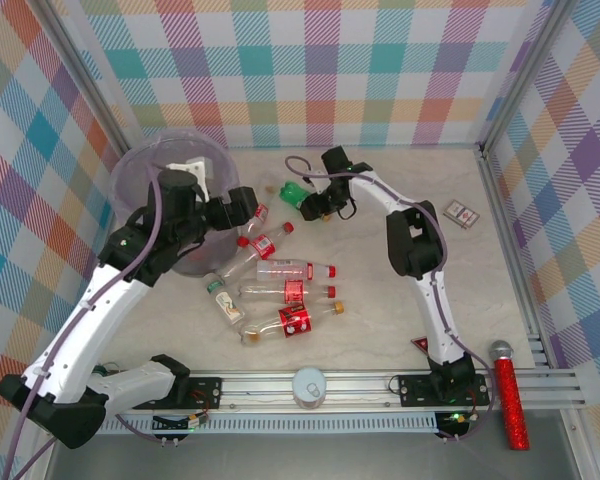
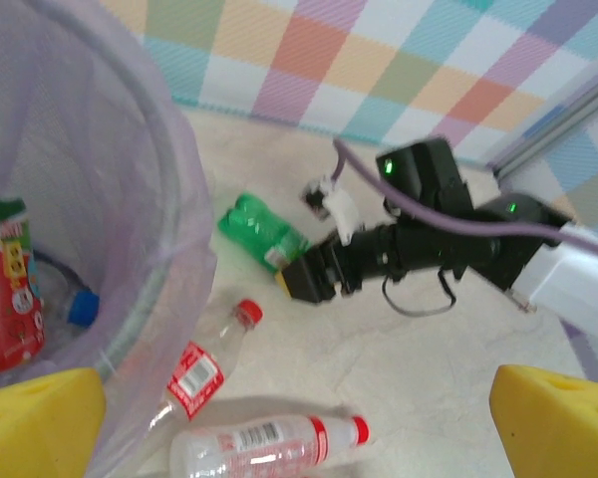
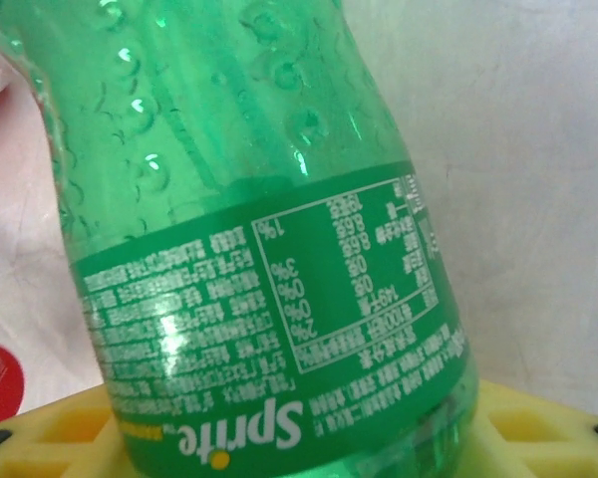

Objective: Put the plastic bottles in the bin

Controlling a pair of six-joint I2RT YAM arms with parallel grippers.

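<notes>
Clear bottles [image 1: 285,269] with red labels and red/yellow caps lie scattered on the marbled worktop [image 1: 480,290]. Left jaws spread wide at the rim of the translucent purple bin [image 1: 130,170]. Farther back, the dimpled green bottle [image 3: 259,249] lies between the right jaws; can't tell if it's clamped.

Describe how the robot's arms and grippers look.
The left arm and right arm have white shells with black joints. A purple cable runs along each. The fingers are yellow; a green light glows at the right wrist.
</notes>
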